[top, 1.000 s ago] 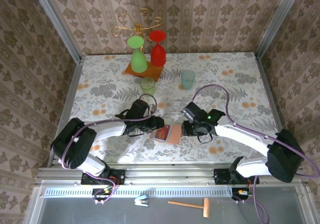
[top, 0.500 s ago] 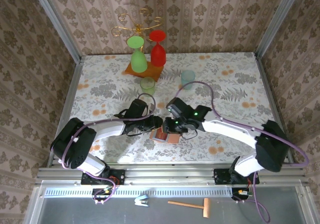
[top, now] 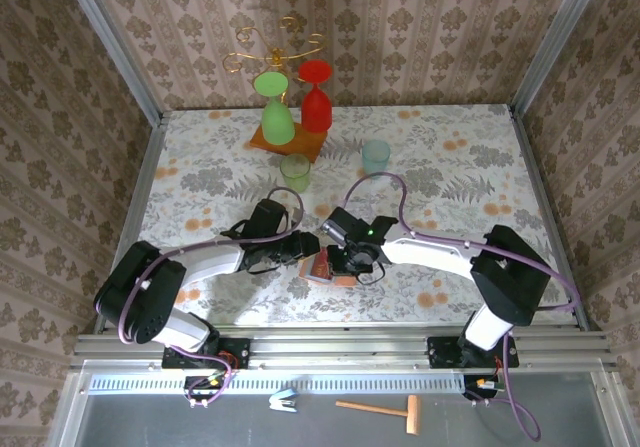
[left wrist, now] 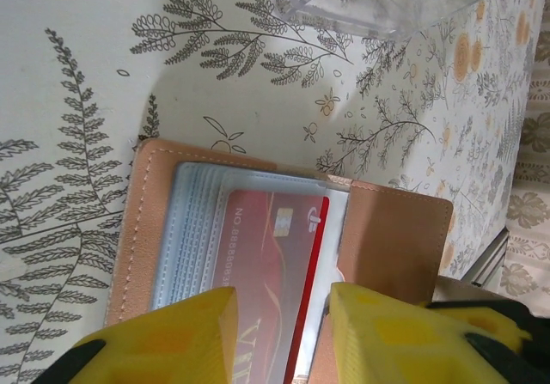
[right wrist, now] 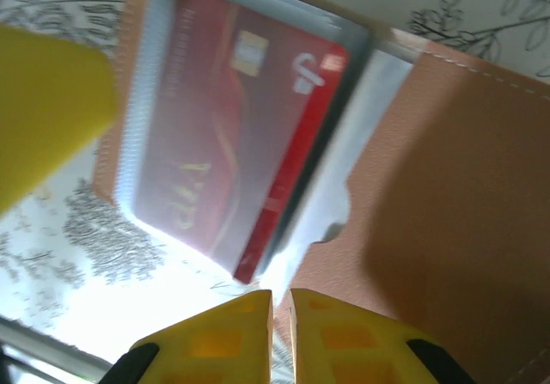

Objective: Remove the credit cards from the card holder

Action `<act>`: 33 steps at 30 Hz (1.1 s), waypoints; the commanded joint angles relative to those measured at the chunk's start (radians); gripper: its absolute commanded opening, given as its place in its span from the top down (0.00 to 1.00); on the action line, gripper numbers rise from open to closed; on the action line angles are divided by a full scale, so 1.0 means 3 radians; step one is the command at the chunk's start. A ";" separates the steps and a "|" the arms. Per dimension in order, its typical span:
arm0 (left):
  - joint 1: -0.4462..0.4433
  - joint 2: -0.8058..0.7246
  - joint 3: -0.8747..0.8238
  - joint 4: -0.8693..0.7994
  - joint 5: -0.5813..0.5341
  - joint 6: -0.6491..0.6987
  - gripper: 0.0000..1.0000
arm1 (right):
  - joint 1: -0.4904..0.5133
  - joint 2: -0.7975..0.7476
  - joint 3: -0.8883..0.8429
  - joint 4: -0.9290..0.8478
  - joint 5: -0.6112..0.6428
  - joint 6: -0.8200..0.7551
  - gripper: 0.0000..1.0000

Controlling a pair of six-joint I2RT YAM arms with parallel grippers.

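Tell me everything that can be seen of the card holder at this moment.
The card holder is a small folding wallet, tan and leather-like, with pale stitching. It lies opened on the flowered table. Clear plastic sleeves lie on one half; a red credit card sits in the top one. The left gripper stands spread over one edge; the right gripper, almost shut, is by the sleeves. Contact cannot be told.
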State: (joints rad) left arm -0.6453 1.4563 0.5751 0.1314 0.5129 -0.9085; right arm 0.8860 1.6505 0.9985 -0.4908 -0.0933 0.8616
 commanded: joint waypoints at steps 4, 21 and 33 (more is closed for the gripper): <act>-0.0018 0.0022 -0.0109 0.0135 0.0047 -0.0041 0.66 | -0.0090 0.0111 -0.0195 0.0220 0.0099 -0.0290 0.89; -0.0087 -0.0615 -0.0255 -0.0293 -0.0290 -0.0137 0.66 | -0.0111 0.0246 -0.0372 0.0466 -0.0492 -0.1303 0.93; -0.0077 -0.0819 -0.0082 -0.0769 -0.0319 0.0085 0.65 | -0.0002 0.0196 -0.0305 -0.0020 -0.0483 -0.1681 0.95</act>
State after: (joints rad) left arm -0.6670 1.2152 0.5083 -0.0250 0.4278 -0.9298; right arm 0.8856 1.6955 0.9043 -0.3824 -0.2878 0.3931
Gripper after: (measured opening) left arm 0.350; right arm 0.054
